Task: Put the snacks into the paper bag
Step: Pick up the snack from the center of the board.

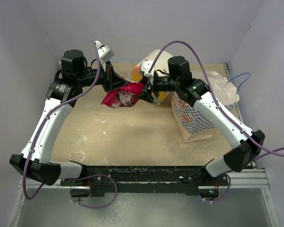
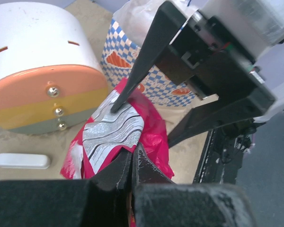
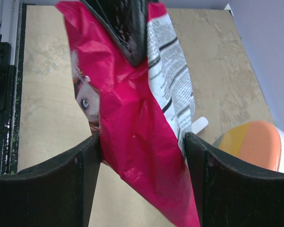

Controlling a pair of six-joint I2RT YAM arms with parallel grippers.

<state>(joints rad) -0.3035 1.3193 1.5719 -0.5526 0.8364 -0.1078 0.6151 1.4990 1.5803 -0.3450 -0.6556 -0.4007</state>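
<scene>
- Lavender walls box in a sandy counter point(image 1: 109, 137); the paper bag point(image 1: 194, 120) stands at its right side, beneath the right arm.
- Left hand point(image 2: 131, 163) pinches the red-and-silver snack packet point(image 1: 122, 98) in mid-air.
- Right hand point(image 3: 142, 137) is spread wide, straddling that packet.
- Risk: if the left hand lets go before the right closes, the slick foil probably drops short of the bag.

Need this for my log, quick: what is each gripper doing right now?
Left gripper: closed, holding the red-and-silver snack packet.
Right gripper: open, jaws either side of the same packet.
</scene>
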